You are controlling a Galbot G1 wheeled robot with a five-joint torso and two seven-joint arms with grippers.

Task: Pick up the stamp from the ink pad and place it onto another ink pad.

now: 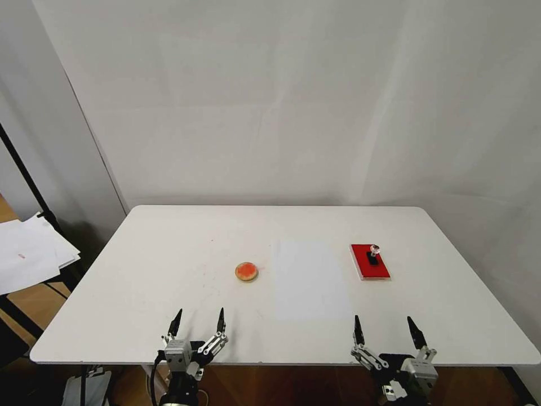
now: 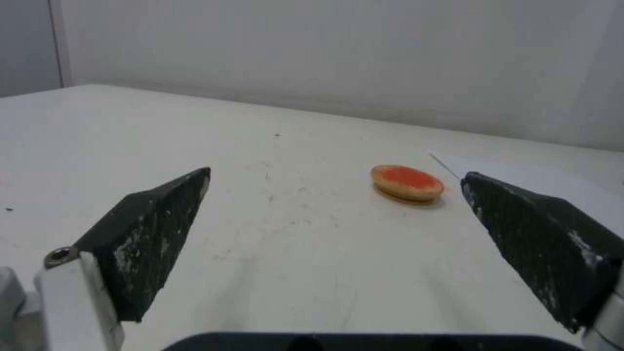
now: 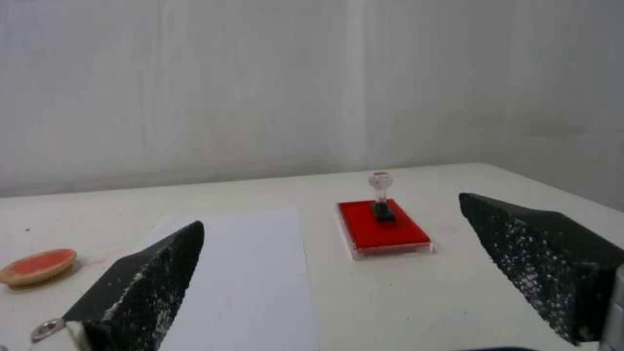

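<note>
my left tool [image 1: 198, 321] hangs over the near edge of the white tabletop [image 1: 169, 265], on the left side, with its two black fingers [image 2: 153, 234] spread wide and nothing between them. my right tool [image 1: 387, 328] sits at the same near edge on the right side, its fingers [image 3: 543, 253] just as far apart and holding nothing.

the stamp [image 1: 373, 254] stands upright on the ink pad [image 1: 369, 261], its black base resting on the red surface toward the far end and its clear shiny knob on top. that red rectangular pad lies flat on the right part of the tabletop, farther from me than my right tool and roughly in line with it; in the right wrist view the stamp [image 3: 381, 199] and the ink pad [image 3: 385, 229] appear between my two spread fingers, well apart from them.

another ink pad [image 1: 247, 272], the small round disc with a tan rim and orange-red centre, lies flat near the middle of the tabletop, beyond my left tool and a little to its right. in the left wrist view it [image 2: 407, 183] sits ahead of the fingers, closer to the right one.

a sheet of white paper [image 1: 310, 280] lies flat between the two pads, touching neither.
</note>
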